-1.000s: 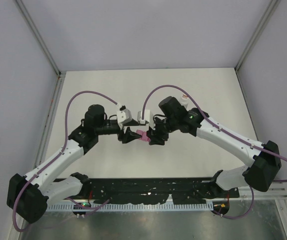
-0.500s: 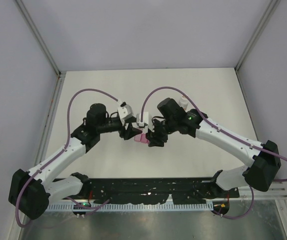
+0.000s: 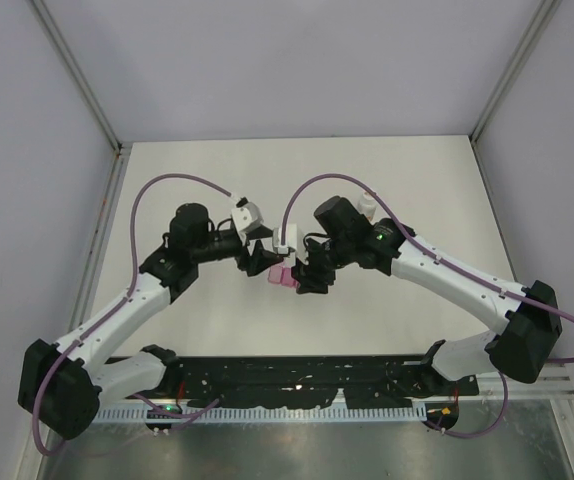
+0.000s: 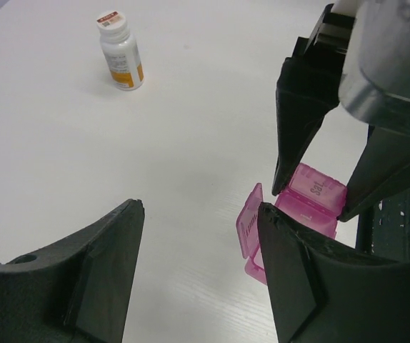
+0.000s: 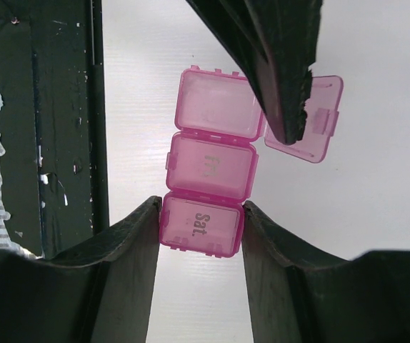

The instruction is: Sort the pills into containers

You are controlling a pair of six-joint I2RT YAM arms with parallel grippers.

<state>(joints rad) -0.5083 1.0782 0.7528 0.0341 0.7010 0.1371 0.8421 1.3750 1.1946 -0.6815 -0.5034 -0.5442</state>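
The pink pill box (image 5: 208, 171) is a strip of three compartments held up above the white table. It also shows in the top view (image 3: 283, 279) and the left wrist view (image 4: 312, 194). My right gripper (image 5: 201, 212) is shut on its "Sat." end, one finger on each side. The far compartment's lid (image 5: 306, 123) stands open to the side; the other two lids are shut. My left gripper (image 4: 201, 239) is open, and one finger (image 5: 283, 71) hangs just over the open compartment's hinge. No pills show in any view.
A small white bottle with an orange label (image 4: 121, 51) stands upright farther out on the table, partly hidden behind the right arm in the top view (image 3: 367, 203). The black base rail (image 5: 48, 121) runs along the near edge.
My left gripper came in towards the pill box, then drew back a little to the far side. More of the pink box now shows. The right gripper has kept its hold.
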